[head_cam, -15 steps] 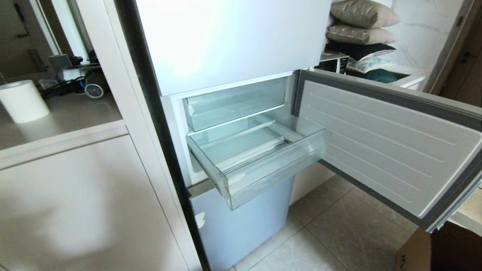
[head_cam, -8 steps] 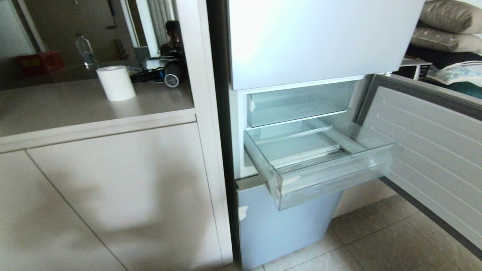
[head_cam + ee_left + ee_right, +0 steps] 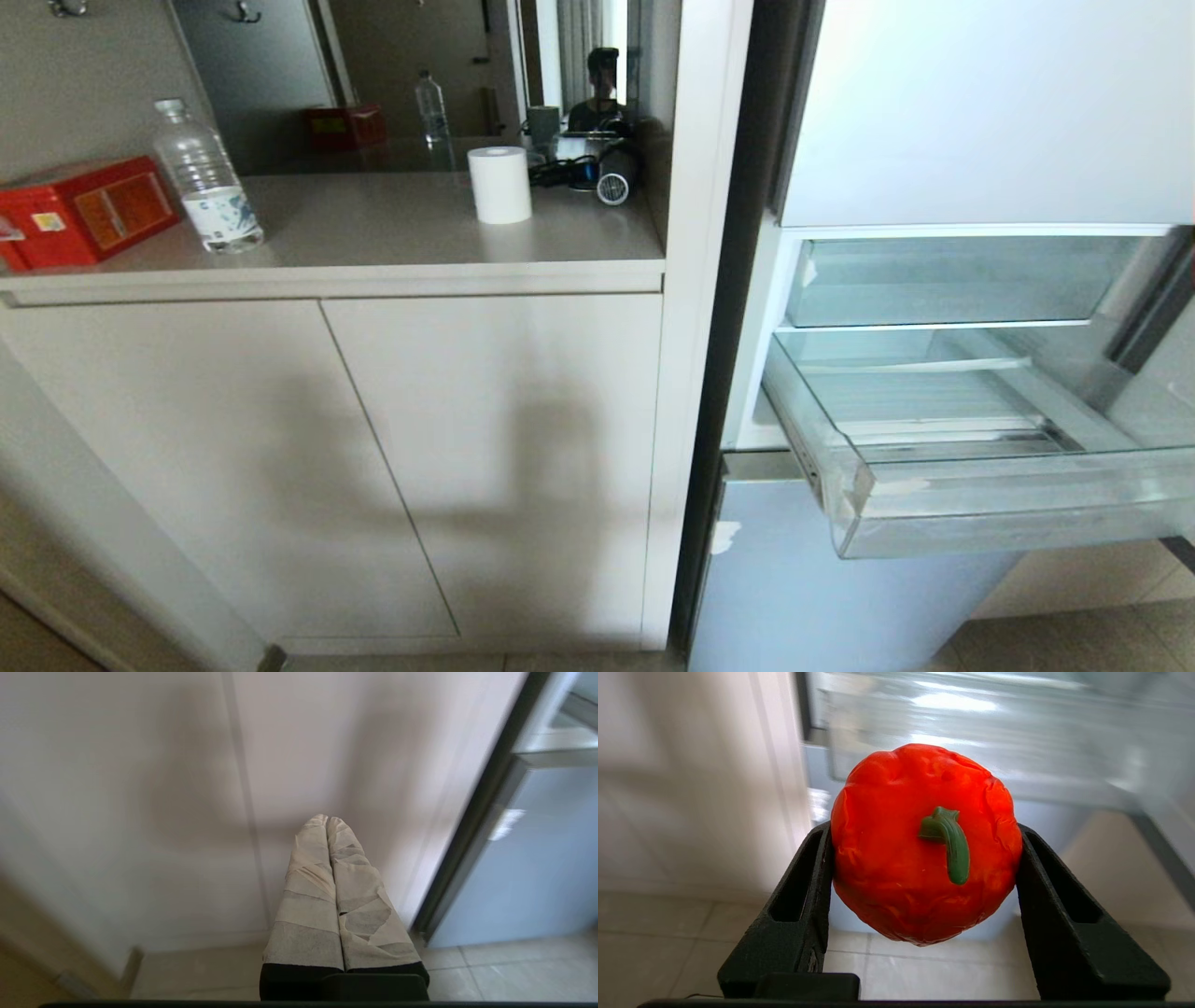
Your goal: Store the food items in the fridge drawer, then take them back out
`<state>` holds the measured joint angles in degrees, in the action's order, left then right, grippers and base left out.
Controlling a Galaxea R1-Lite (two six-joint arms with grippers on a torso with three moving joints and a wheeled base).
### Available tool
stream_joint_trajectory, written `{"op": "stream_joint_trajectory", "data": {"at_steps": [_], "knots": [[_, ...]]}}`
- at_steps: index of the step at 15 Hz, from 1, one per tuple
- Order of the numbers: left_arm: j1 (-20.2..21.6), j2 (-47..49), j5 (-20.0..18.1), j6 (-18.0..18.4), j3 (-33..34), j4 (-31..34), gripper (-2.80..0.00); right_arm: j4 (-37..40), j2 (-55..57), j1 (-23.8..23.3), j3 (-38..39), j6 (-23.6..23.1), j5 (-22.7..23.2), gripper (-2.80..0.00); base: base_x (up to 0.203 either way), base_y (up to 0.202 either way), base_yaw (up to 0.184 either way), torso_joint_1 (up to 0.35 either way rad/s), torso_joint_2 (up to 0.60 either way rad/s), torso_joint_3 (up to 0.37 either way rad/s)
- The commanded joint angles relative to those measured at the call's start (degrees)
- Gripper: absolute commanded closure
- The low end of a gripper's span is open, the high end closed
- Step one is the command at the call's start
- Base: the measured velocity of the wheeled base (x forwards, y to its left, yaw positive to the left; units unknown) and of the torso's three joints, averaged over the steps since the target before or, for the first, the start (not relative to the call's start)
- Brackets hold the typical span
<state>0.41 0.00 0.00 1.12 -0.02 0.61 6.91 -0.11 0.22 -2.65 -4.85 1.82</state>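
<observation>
An orange-red fruit (image 3: 887, 858) with a green stem (image 3: 952, 847) hangs above the floor tiles, and my right gripper (image 3: 923, 830) is shut on its two sides. The second food item is out of view. The fridge drawer (image 3: 1008, 523), a clear plastic bin, stands pulled out at the right of the head view with nothing visible inside; the right wrist view shows it blurred (image 3: 971, 742) beyond the fruit. My left gripper (image 3: 327, 820) is shut, its taped fingers pressed together and pointing at the beige cabinet front (image 3: 140, 788). Neither arm appears in the head view.
A shallower clear tray (image 3: 934, 280) sits above the drawer and a glossy blue panel (image 3: 822, 597) below it. Left of the fridge, a beige counter (image 3: 392, 233) bears a paper roll (image 3: 499, 184), a water bottle (image 3: 205, 191) and a red box (image 3: 89, 210). A person shows in the mirror (image 3: 602, 89).
The whole head view has swung left, so the camera has turned: the fridge now sits at the right edge, the counter fills the middle, and the open door is almost out of the picture.
</observation>
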Motion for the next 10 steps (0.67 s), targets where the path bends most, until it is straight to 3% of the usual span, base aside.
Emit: {"op": "stream_joint_trajectory", "data": {"at_steps": [1,6,10], "knots": [[0.02,0.09,0.0,0.02,0.02,0.01,0.0,0.04,0.11,0.04,0.01,-0.79,0.13,0.0,0.0,-0.006,0.113,0.0,0.0,0.004],[0.02,0.09,0.0,0.02,0.02,0.01,0.0,0.7,3.56,-0.02,-4.41,-0.74,-0.96,0.0,0.0,0.0,0.015,0.001,0.0,0.0],[0.02,0.09,0.0,-0.02,-0.02,0.01,0.0,1.37,27.56,-0.26,-16.05,2.86,-1.5,0.0,0.0,0.0,0.0,0.0,0.0,0.0]]}}
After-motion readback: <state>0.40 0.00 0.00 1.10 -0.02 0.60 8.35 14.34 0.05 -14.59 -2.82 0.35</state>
